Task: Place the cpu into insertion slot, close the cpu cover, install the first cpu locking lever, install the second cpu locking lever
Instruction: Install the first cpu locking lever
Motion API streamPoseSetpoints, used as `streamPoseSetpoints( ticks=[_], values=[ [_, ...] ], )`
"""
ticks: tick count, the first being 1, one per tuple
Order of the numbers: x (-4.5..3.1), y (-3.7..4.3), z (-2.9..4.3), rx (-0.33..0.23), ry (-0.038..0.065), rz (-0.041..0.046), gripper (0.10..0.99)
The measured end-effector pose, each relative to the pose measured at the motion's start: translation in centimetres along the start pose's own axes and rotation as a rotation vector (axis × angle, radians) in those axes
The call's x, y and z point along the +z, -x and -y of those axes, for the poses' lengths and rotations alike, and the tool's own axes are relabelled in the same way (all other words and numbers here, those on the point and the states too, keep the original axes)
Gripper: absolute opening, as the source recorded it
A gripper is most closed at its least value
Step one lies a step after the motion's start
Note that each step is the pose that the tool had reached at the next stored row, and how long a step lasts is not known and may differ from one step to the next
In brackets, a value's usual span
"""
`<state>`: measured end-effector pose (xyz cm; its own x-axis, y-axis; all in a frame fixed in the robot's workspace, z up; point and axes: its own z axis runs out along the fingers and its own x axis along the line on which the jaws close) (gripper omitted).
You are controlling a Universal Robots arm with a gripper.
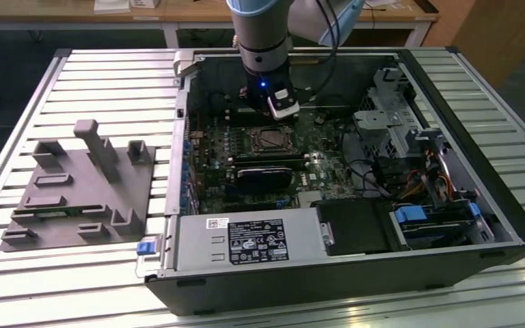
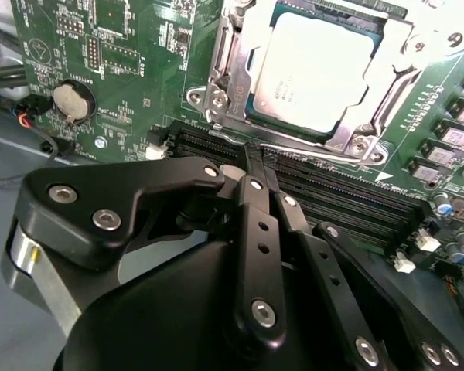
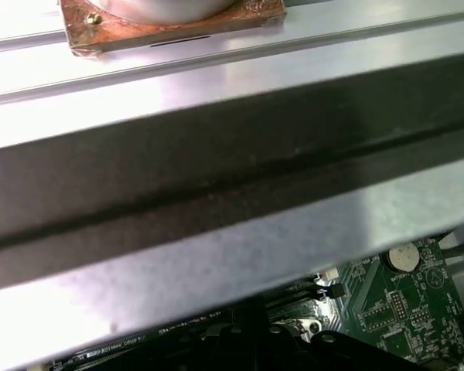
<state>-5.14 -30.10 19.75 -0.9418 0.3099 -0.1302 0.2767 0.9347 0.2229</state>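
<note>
Fingers (image 2: 257, 158) pressed together, gripping nothing, tips just beside the insertion slot (image 2: 313, 73) rim. Cpu (image 2: 313, 69) lies flat in it, silver top up, cpu cover (image 2: 224, 54) framing it.

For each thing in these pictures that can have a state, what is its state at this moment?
cpu: seated in the insertion slot, metal top facing up.
cpu cover: closed down around the cpu.
gripper: fingers shut together, tips at the socket's edge by a thin metal lever.
computer case: lying on its side, side panel off, motherboard exposed.
memory slots: empty.
</note>
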Motion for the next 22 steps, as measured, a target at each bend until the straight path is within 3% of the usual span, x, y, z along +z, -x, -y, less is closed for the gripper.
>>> streamPoseSetpoints(
  ticks=[17,19,22],
  values=[
    [0.51,-0.2,0.17,0.058,-0.008,0.0158,0.106],
    [0.53,-0.22,0.19,0.059,-0.005,0.0146,0.106],
    [0.55,-0.22,0.18,0.062,0.01,0.0101,0.106]
  ],
)
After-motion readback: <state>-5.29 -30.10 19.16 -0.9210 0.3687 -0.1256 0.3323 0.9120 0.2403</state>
